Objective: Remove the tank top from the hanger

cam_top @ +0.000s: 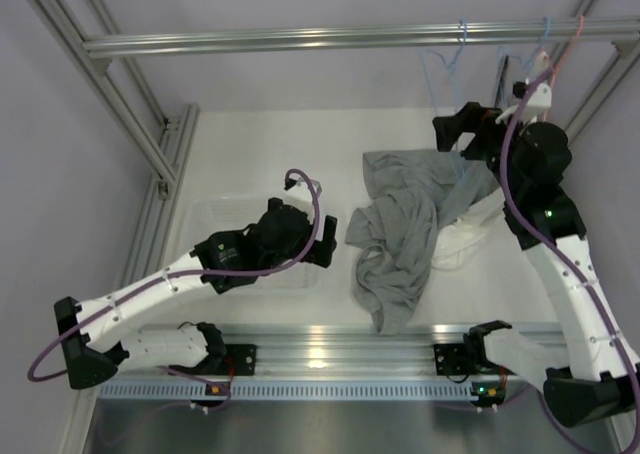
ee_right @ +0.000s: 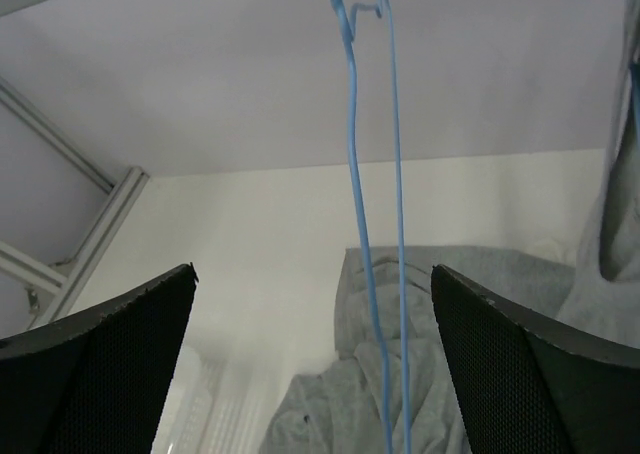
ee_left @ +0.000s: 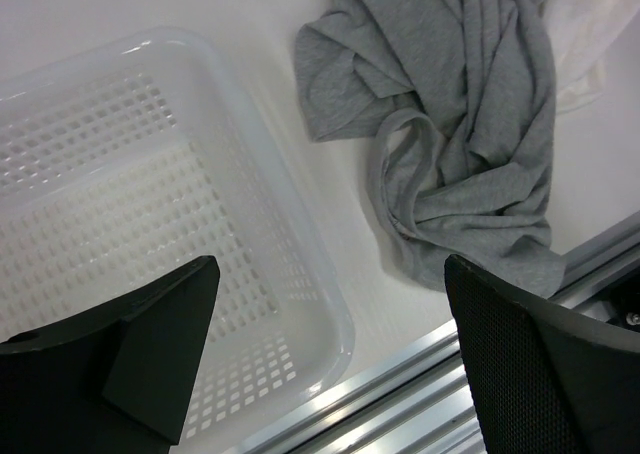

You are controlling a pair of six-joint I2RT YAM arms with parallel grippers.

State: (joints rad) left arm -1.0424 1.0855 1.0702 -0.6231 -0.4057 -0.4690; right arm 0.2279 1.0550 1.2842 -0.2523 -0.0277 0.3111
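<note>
- Grey jersey tank top [cam_top: 398, 239]: lies crumpled on the white table top [cam_top: 270, 144], right of centre. Lower hem close to the silver aluminium rail at the near edge [cam_top: 330, 346]. Upper right part rises toward the right arm.
- Thin blue wire hanger [ee_right: 398, 194]: hooks over the overhead aluminium bar [cam_top: 350, 40] and drops as two strands in front of grey cloth. Cannot tell whether any cloth sits on the wire.
- Right gripper [ee_right: 312, 274]: fingers spread wide, one on either side of the two strands, touching neither. Pinches nothing.
- Left gripper [ee_left: 330, 269]: fingers spread wide, nothing between them. Hovers above the right rim of the white perforated plastic basket [ee_left: 150, 174], near the tank top's left edge.
- Basket rim and tank top: apart, with a narrow strip of bare table between.
- White cloth [cam_top: 462, 239]: lies partly under the tank top's right side.
- Open room: bare table behind the basket and left of the tank top, back to the far edge.
</note>
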